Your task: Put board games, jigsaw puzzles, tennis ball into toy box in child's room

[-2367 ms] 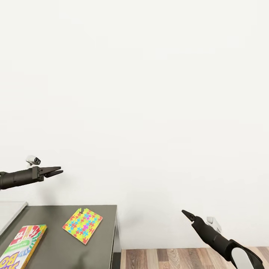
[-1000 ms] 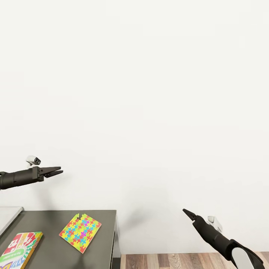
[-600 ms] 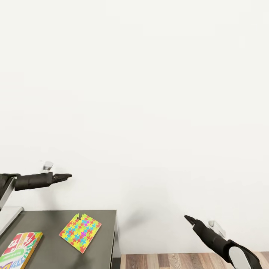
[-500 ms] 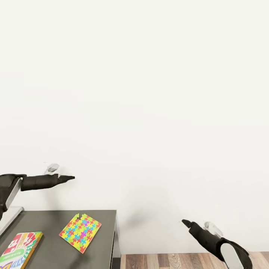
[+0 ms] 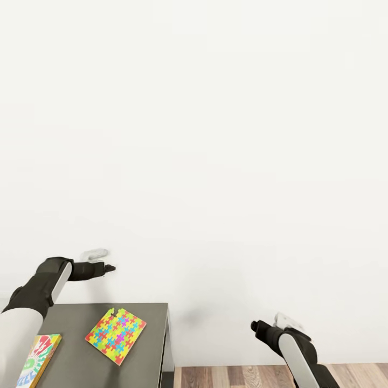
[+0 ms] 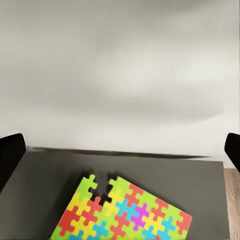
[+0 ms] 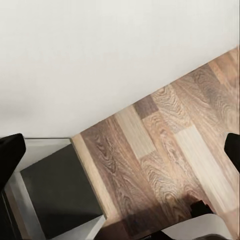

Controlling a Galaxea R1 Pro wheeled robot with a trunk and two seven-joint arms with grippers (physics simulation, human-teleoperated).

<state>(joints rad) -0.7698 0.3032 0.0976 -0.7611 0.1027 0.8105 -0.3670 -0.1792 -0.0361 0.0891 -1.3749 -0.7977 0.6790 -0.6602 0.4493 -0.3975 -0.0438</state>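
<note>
Both arms are up and reaching toward the white wall (image 5: 215, 134). The left gripper (image 5: 109, 268) hangs above the dark-grey desk wing (image 5: 70, 345), forearm roughly level, and the wrist view has its fingers (image 6: 11, 155) spread wide with nothing between them. Below it the jigsaw puzzle (image 5: 118, 335) lies flat near the wing's far edge, and the SKIP-BO board game (image 5: 39, 353) sits at the near left. The right gripper (image 5: 255, 326) hovers over the wood floor (image 5: 237, 374), off the desk's end, fingers (image 7: 10, 155) also spread and empty.

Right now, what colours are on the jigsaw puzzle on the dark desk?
Yellow, green, red, blue and pink pieces on the jigsaw puzzle; clearest in the left wrist view.
</note>
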